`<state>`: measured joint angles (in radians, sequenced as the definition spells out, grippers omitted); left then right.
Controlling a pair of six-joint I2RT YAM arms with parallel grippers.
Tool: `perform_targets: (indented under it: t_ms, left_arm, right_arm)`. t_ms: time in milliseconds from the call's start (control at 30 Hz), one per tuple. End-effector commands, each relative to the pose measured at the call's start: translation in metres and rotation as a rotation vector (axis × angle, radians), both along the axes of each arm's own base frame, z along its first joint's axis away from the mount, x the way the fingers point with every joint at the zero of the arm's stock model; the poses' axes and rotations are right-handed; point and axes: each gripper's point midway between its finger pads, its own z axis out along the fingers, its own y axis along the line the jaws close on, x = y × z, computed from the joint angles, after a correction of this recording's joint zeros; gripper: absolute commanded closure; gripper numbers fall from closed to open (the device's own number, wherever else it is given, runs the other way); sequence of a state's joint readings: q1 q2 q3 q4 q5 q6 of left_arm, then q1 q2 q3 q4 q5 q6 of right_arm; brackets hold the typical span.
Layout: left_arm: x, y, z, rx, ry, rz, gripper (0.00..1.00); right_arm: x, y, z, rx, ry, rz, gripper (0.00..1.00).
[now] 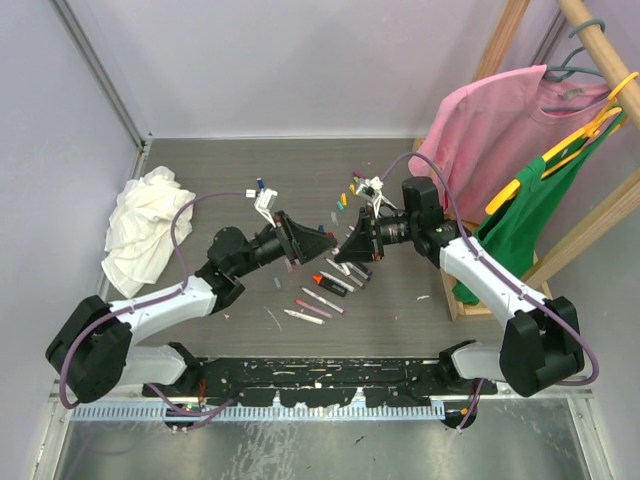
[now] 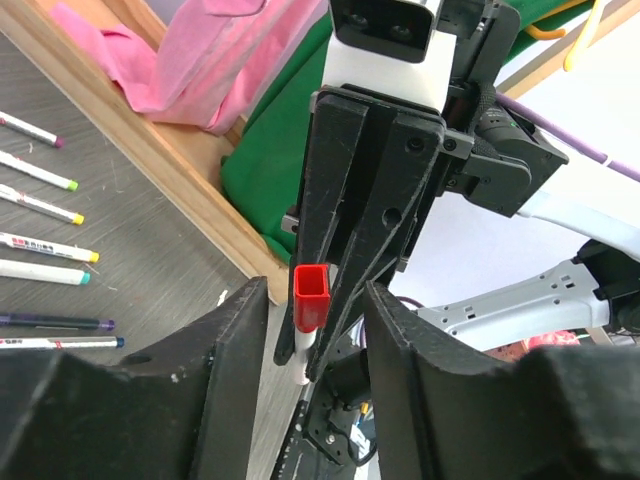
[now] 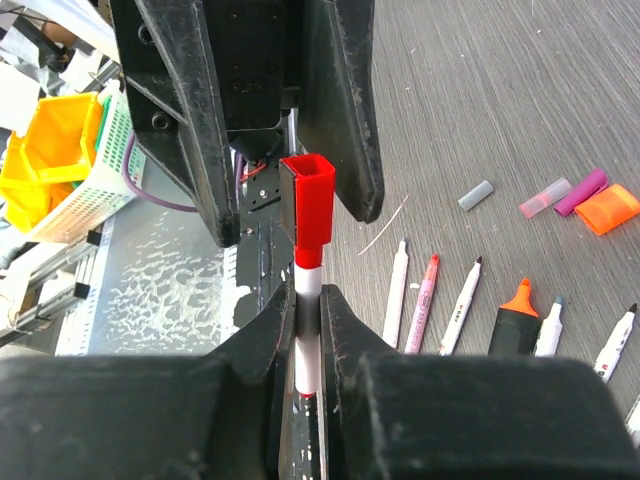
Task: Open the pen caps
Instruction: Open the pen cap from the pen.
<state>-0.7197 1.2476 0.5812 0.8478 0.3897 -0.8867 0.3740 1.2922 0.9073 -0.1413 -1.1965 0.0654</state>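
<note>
Above the table (image 1: 300,170), right gripper (image 3: 308,312) clamps a thin white pen (image 3: 308,280); left gripper (image 2: 312,292), jaws part-open, straddles its red plastic cap (image 3: 308,200), pinch-and-pull due next.

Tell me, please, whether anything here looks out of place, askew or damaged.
Nothing looks damaged or spilled. Uncapped pens and loose caps lie scattered across the table, and the white cloth sits crumpled at its left edge. The red-capped pen sits straight in the right gripper.
</note>
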Motion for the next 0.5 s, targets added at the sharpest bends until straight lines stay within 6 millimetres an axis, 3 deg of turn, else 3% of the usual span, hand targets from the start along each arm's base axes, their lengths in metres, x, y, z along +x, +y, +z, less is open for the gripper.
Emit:
perform_targets:
  t_ms: [0,367,467]
  left_arm:
    - [0.002,-0.006,0.022,-0.026,-0.042,-0.011,0.6]
    - [0.01,-0.007,0.014,0.004,-0.021,0.039,0.97]
    - [0.021,-0.002,0.018,0.007,-0.044,0.105,1.0]
  right_arm:
    - [0.005,0.004,0.016,0.021,-0.065,0.008,0.99]
    - [0.009,0.005,0.011,-0.008,-0.065,-0.019,0.99]
    - [0.01,0.006,0.008,-0.016,-0.055,-0.019,0.99]
